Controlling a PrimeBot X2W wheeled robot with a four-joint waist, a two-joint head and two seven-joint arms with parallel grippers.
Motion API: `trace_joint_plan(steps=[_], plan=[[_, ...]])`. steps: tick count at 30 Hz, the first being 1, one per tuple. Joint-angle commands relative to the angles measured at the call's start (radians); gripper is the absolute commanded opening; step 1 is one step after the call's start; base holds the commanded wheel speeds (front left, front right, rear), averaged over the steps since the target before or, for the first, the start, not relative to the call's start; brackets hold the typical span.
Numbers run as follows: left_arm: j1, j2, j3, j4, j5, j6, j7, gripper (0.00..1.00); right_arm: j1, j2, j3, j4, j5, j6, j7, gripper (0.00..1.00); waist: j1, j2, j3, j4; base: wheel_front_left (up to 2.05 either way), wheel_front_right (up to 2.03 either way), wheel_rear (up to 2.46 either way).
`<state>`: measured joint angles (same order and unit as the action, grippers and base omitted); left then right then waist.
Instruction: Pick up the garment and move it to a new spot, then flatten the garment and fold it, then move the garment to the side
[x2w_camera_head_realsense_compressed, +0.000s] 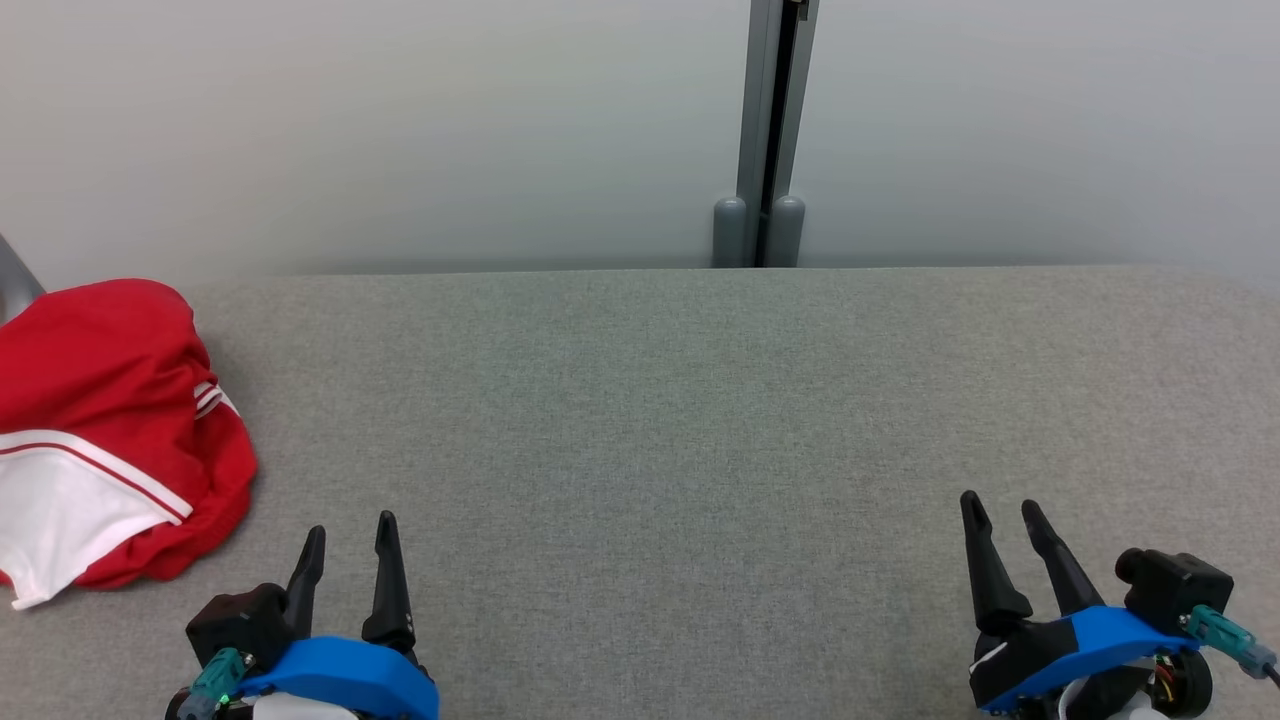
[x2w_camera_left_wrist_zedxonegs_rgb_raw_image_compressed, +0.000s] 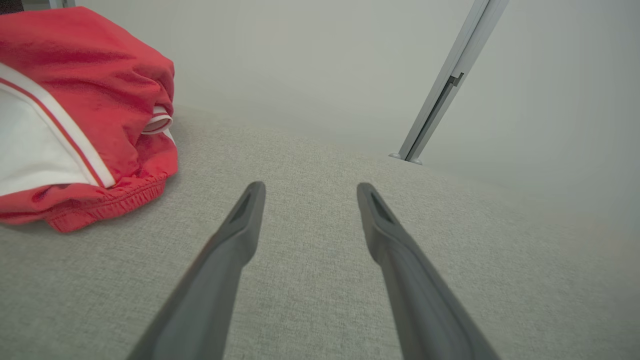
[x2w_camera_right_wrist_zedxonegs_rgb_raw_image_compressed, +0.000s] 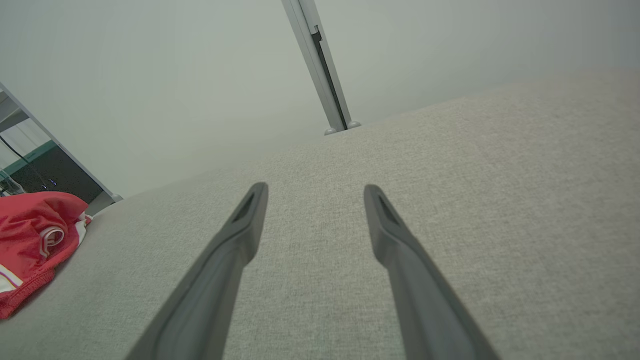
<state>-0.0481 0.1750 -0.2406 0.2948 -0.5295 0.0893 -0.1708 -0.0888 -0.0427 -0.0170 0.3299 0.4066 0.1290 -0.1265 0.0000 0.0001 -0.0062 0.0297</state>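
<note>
Where the grey cloth-covered surface (x2w_camera_head_realsense_compressed: 650, 420) reaches its left side, the garment (x2w_camera_head_realsense_compressed: 110, 400) lies in a crumpled mound, running past the left border of the head view and sitting closer to the far edge than to the near one. From its right-hand hem, a wide stretch of open surface runs across to the right. The far edge is softly rounded and meets a pale, smooth wall (x2w_camera_head_realsense_compressed: 400, 120). A grey metal post (x2w_camera_head_realsense_compressed: 765, 130) with two rounded feet rises just behind that edge, right of the middle.

The left gripper (x2w_camera_head_realsense_compressed: 351, 523) hovers near the front, just right of the garment's near hem and apart from it. Its fingers are spread, with grey weave showing between them. The right gripper (x2w_camera_head_realsense_compressed: 999, 500) is well apart from the garment at the front right, its fingers likewise parted over the cloth.

The garment is thin red fabric with a white panel, a white band and a fine red line. Its hem is gathered and elastic. The surface has a fine, even weave. The fingers are long, dark, matte and tapering, set in blue housings.
</note>
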Motion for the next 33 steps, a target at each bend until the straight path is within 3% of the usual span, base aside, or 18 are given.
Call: trace_joint_plan(steps=[1, 33], plan=[[-0.021, 0.008, -0.006, -0.002, 0.021, 0.007, -0.011, 1.0, -0.007, -0.008, 0.002, -0.008, -0.024, 0.002, -0.01, 1.0, 0.0, -0.0001, -0.001, 0.0, 0.0, 0.0, 0.0], [0.0, 0.043, -0.055, -0.004, 0.16, 0.066, -0.011, 1.0, 0.001, -0.01, -0.003, -0.011, -0.27, 0.003, -0.059, 1.0, 0.0, -0.0001, -0.017, 0.005, 0.0, 0.0, 0.0]])
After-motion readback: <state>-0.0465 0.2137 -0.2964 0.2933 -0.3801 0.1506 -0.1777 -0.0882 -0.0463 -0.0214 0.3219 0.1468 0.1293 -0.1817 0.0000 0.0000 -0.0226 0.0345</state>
